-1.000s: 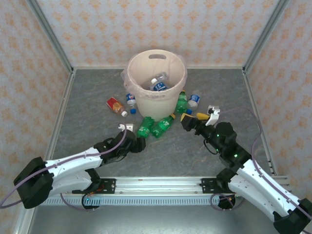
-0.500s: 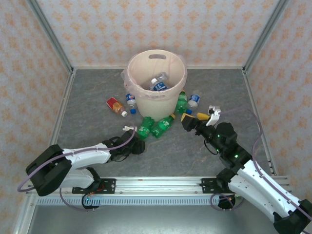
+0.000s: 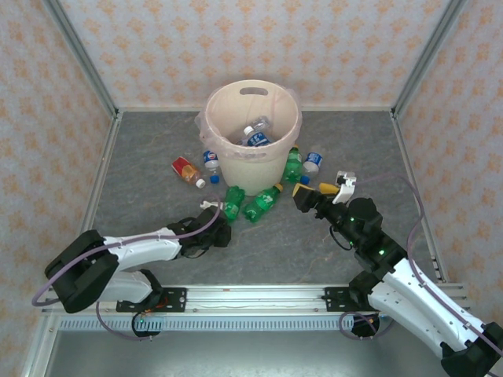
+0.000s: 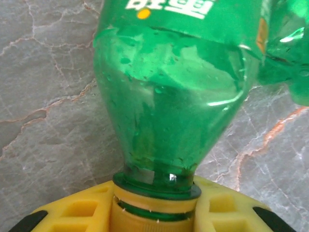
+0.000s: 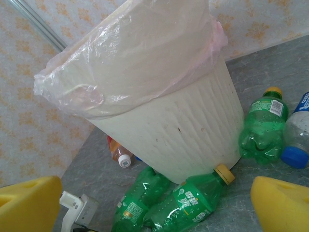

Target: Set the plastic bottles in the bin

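The cream bin (image 3: 271, 161) stands at the back centre with a clear blue-labelled bottle (image 3: 255, 135) inside. My left gripper (image 3: 221, 227) (image 4: 157, 210) is shut on the yellow-capped neck of a green bottle (image 3: 233, 200) (image 4: 169, 96) lying on the floor. A second green bottle (image 3: 263, 203) (image 5: 190, 198) lies beside it. My right gripper (image 3: 314, 190) (image 5: 154, 212) hangs open right of them, holding nothing. A third green bottle (image 3: 292, 165) (image 5: 263, 125) and a clear blue-capped bottle (image 3: 313, 162) (image 5: 297, 140) lie right of the bin. An orange-red bottle (image 3: 186, 170) (image 5: 118, 152) and another clear bottle (image 3: 211, 161) lie on its left.
A thin liner (image 5: 125, 53) drapes over the bin's rim. Patterned walls and metal frame posts (image 3: 82, 71) close in the grey stone-look floor (image 3: 157, 204). The rail with both arm bases (image 3: 251, 298) runs along the near edge.
My left arm has dropped low, and its gripper has closed on the green bottle's neck. That bottle has swung slightly towards the bin. The right arm has barely moved.
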Motion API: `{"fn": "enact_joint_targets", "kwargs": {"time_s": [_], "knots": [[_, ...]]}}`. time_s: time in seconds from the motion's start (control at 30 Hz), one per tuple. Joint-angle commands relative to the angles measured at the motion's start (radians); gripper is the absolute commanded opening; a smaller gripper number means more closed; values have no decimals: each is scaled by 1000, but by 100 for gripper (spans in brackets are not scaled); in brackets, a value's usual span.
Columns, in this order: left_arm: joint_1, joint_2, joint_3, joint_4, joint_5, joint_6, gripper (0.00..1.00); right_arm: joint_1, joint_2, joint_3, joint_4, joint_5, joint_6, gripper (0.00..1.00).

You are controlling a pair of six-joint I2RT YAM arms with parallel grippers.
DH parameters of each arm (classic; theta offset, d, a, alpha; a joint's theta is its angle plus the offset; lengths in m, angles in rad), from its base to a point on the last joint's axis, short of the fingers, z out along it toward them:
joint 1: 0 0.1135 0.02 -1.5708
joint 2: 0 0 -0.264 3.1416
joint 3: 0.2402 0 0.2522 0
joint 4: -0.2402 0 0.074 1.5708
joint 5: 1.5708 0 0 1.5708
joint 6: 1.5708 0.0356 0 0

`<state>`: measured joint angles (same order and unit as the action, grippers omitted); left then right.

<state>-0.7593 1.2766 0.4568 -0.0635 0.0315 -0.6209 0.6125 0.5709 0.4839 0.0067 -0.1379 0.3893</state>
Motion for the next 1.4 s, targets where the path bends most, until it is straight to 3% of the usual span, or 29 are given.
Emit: {"fn": "enact_joint_targets", "kwargs": {"time_s": [0.0,0.47,0.77,0.93,1.37], "knots": [[0,-69,-13,-1,-12,-13,23,4,-12,18,1,11,-8,100],[-2,-463,-91,-187,-68,-116,21,4,-30,71,-16,49,-56,100],[-5,-736,25,-382,-242,-188,21,4,13,110,-5,23,-52,100],[-5,-743,181,-449,-306,-146,21,5,9,134,-8,44,-70,100],[-5,-559,499,-497,-343,-30,21,4,21,142,2,12,-70,100]]}}
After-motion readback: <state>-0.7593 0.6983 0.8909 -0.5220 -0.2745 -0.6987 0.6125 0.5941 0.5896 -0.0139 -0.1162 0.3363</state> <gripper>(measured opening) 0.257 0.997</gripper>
